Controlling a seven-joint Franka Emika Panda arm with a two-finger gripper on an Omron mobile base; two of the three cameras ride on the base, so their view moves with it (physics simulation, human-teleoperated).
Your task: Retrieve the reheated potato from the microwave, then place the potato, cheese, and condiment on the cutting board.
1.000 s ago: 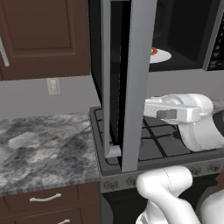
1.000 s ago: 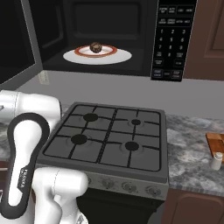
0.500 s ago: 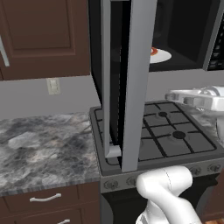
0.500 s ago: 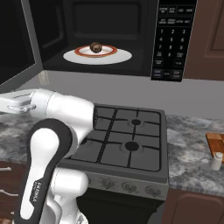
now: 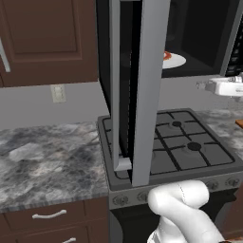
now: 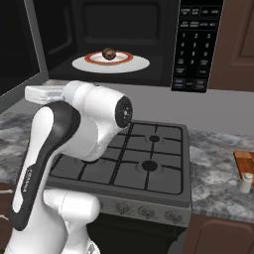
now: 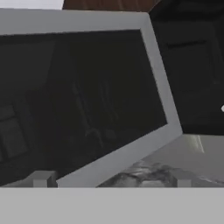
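Cutting board (image 6: 246, 159) cut off by right edge. Open microwave (image 5: 199, 38) door hides most of turntable in left base view. Fingers (image 7: 42, 179) barely visible; jaw spacing unclear.

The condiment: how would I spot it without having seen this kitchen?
Start at the stove and move to the grey counter at the right of the right base view. Beside the cutting board stands the condiment, a small off-white shaker, the only pale upright cylinder there.

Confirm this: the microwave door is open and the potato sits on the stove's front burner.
Not quite. The microwave door is open, but the potato sits on the plate on the white turntable inside it, not on the stove. The right base view shows this.
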